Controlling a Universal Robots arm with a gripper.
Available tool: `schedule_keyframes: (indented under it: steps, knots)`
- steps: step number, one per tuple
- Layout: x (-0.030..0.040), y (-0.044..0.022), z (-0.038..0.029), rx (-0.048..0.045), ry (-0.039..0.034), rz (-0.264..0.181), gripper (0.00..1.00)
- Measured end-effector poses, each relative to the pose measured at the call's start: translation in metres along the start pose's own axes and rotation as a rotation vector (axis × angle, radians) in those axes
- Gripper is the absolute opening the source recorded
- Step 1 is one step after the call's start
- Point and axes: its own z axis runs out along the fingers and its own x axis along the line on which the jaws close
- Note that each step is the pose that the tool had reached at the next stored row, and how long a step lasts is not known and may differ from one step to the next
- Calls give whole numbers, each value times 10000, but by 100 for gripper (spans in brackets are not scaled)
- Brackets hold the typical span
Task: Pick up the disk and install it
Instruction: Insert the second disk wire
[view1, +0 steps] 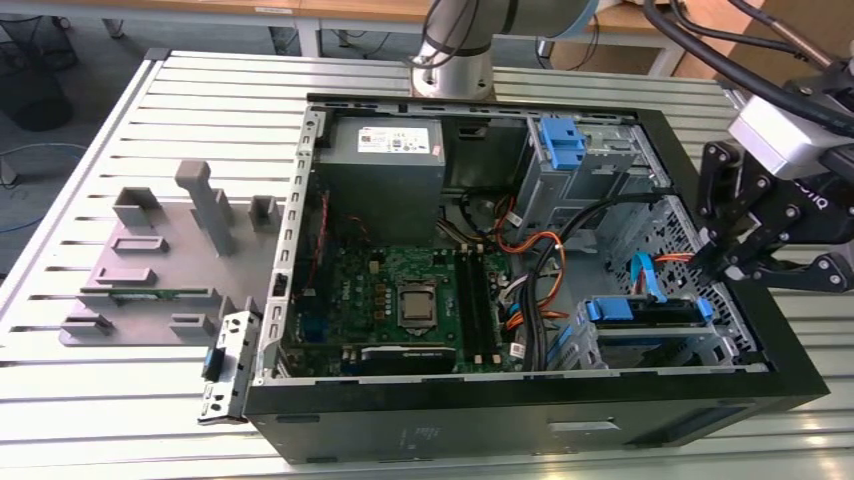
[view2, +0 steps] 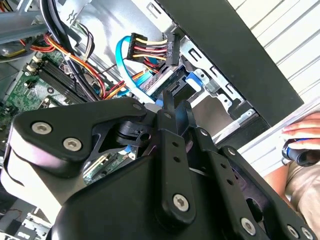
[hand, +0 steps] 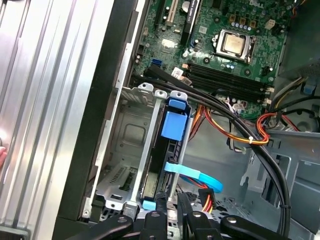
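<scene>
The disk (hand: 167, 165) sits slotted in the drive cage (hand: 131, 150), with the gripper (hand: 171, 204) nearly closed at its end, gripping nothing.

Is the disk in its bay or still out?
In: the disk sits edgewise in the drive cage, blue rail showing, gripper at its end.

1. We see the disk (hand: 169, 165) edge-on in its cage; its label is hidden.
2. The gripper (view2: 174, 107) body blocks much of the second wrist view.
3. A hand (view2: 303, 134) is cut off at the edge.
</scene>
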Motion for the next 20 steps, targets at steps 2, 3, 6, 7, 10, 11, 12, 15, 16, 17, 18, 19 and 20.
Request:
schedule_keyframes:
  steps: [2, 3, 6, 7, 10, 11, 12, 15, 16, 17, 18, 19, 20]
  knots:
    - [-5, -2, 7, -5, 4, -58, 24]
    - [-9, -3, 10, -9, 7, -72, 24]
    - [-22, -7, 20, -20, 10, -112, 24]
    - [-27, -9, 24, -24, 11, -123, 24]
    - [-37, -16, 33, -49, 18, -149, 24]
    - [-38, -20, 35, -60, 21, -157, 24]
    - [-39, -24, 36, -70, 23, -163, 24]
    - [-42, -39, 42, -96, 24, -183, 24]
    - [-44, -44, 44, -105, 24, -190, 24]
    - [-45, -49, 46, -114, 23, -198, 24]
    - [-46, -53, 48, -122, 23, -204, 24]
    - [-47, -58, 49, -130, 21, -210, 24]
    - [-47, -63, 50, -139, 22, -217, 24]
